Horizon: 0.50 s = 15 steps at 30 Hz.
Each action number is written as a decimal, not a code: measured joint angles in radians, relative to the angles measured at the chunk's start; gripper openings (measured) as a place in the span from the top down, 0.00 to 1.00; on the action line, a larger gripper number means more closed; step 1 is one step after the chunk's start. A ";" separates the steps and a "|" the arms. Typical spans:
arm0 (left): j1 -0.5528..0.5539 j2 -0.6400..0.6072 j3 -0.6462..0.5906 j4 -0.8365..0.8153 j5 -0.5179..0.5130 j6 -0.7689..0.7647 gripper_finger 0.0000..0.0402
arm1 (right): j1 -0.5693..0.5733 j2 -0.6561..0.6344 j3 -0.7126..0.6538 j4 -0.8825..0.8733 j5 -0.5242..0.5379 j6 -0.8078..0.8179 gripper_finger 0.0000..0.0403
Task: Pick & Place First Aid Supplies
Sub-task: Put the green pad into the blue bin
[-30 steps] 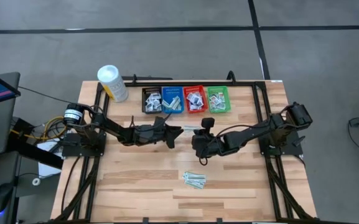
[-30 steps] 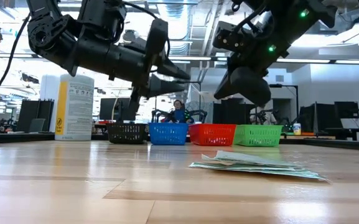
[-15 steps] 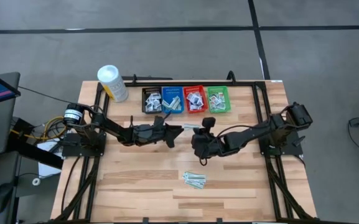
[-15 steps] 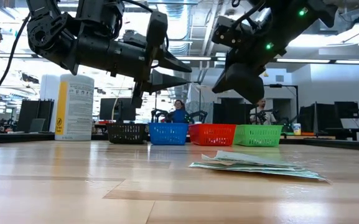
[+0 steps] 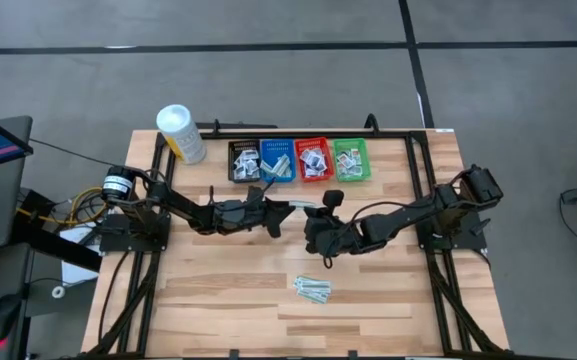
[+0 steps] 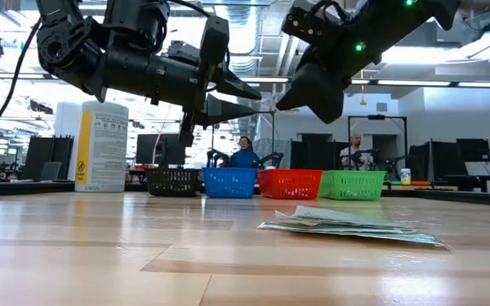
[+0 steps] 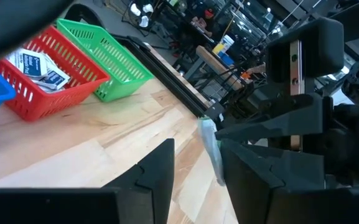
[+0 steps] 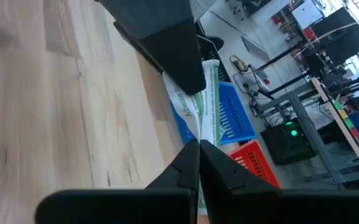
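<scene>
While our right gripper (image 5: 311, 215) pinches a pale-green strip (image 8: 209, 99) shut, mid-air above the worktop (image 5: 228, 290), our left gripper (image 5: 290, 207) gapes around it; baskets (image 5: 297, 160) hold packets, a small pile (image 5: 312, 289) remains.

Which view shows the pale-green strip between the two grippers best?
The right wrist view: the strip runs lengthwise from the shut right gripper. The left wrist view shows it edge-on; the high view, a small sliver; the low view hardly.
</scene>
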 joint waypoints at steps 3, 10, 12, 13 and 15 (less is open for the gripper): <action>0.000 0.000 0.000 0.000 0.000 0.012 0.67 | 0.000 0.000 0.000 0.000 -0.006 0.000 1.00; 0.000 0.000 0.000 0.001 0.010 0.082 0.69 | 0.000 0.000 0.000 0.008 -0.052 -0.005 1.00; 0.000 0.000 0.000 0.002 0.014 0.085 0.72 | 0.000 0.000 0.000 0.008 -0.052 -0.008 1.00; 0.000 0.000 0.000 0.002 0.015 0.096 0.74 | 0.000 0.000 0.000 0.008 -0.053 -0.008 1.00; -0.002 0.000 0.000 0.002 0.016 0.122 0.79 | 0.000 0.000 0.000 0.008 -0.053 -0.008 1.00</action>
